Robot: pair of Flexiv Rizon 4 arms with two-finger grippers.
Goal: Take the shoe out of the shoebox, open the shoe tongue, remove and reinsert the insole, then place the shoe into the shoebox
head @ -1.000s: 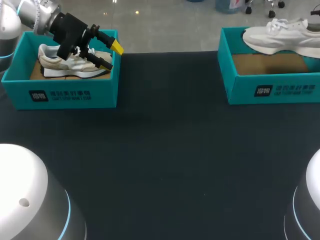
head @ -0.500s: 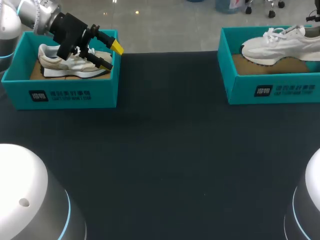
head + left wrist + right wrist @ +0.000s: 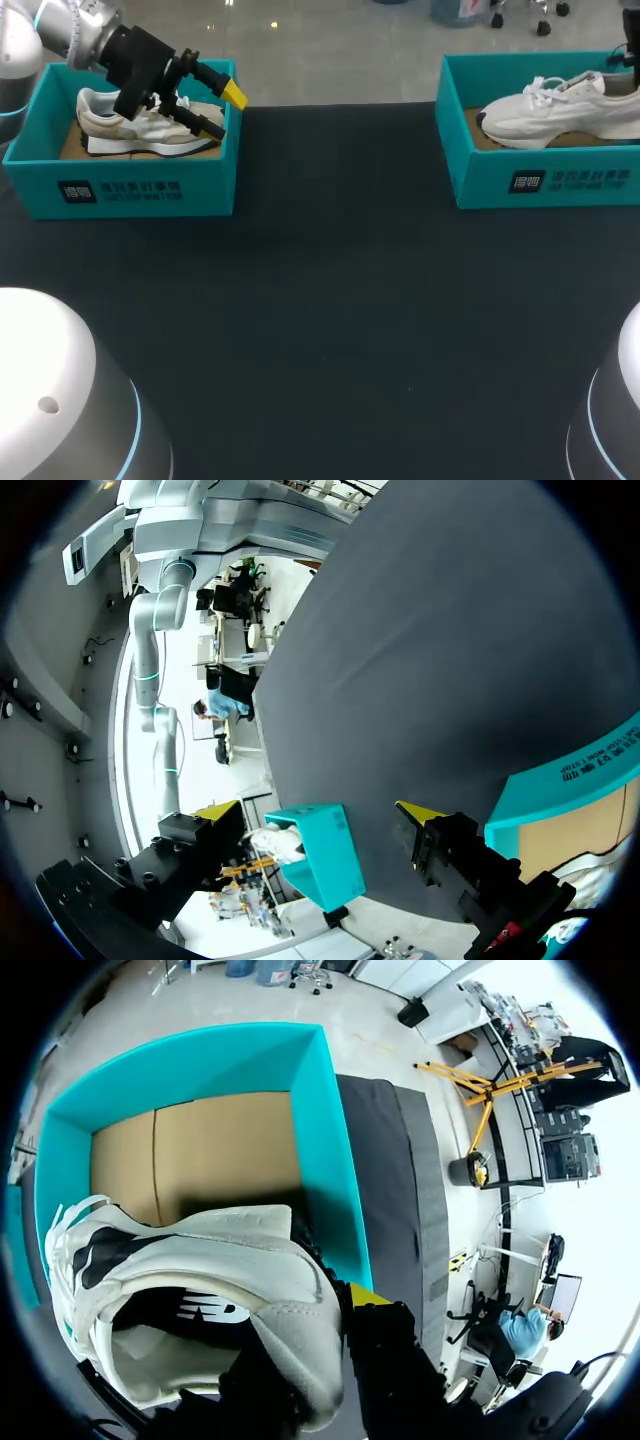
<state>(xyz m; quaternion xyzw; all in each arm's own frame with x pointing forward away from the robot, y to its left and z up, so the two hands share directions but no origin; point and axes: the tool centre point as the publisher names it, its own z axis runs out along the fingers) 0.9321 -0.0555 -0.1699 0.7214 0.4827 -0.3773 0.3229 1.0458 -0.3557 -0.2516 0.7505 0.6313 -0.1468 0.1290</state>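
A white shoe (image 3: 560,102) hangs low inside the right teal shoebox (image 3: 545,180), toe toward the table's middle. My right gripper (image 3: 330,1355) is shut on its heel collar; the white shoe (image 3: 200,1290) fills the space under the fingers, with the box's brown floor (image 3: 200,1155) beyond it. My left gripper (image 3: 222,108) stands open over the toe end of a beige and white shoe (image 3: 140,128) that lies in the left teal shoebox (image 3: 130,190). In the left wrist view the left gripper (image 3: 318,815) holds nothing between its spread yellow tips.
Dark cloth covers the table (image 3: 340,300) between the two boxes. The near wall of the left shoebox (image 3: 580,780) is beside my left gripper's finger. Two rounded white arm bases (image 3: 60,400) sit at the front corners.
The white shoe has come down and toward the table's middle, from above the right box's rim to inside it, carried by my right gripper. The left arm has not moved.
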